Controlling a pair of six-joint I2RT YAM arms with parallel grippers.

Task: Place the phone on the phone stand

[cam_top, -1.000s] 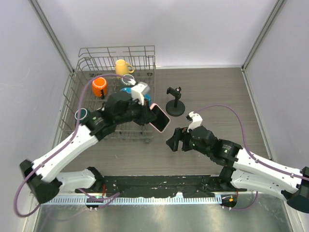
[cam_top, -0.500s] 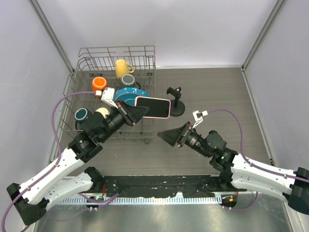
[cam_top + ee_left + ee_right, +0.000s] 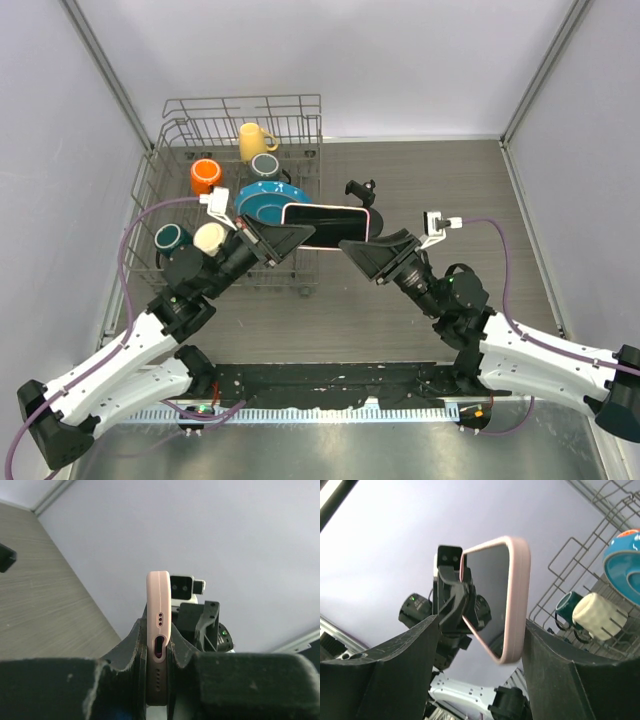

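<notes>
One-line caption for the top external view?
Left gripper holds the phone aloft by one end; open right gripper flanks its free end, phone stand just beyond.

The top camera looks steeply down from above and behind the arm bases, far enough off to take in the whole table. In it the phone [image 3: 325, 223] sits mid-frame, with the rack [image 3: 240, 100] left of and beyond it. The left wrist camera sits very close behind the phone [image 3: 158, 605], sighting along its ported end edge through the left gripper [image 3: 158, 647]. It faces the right arm [image 3: 207, 625] and the wall past the phone. The right wrist camera looks from the opposite side, close, through the right gripper [image 3: 480, 630] and up at the phone's screen [image 3: 492, 595]. The left arm [image 3: 452, 605] is behind the phone and the rack [image 3: 560, 575] is right of it. All three views share the phone, and the wrist views face each other across it.
</notes>
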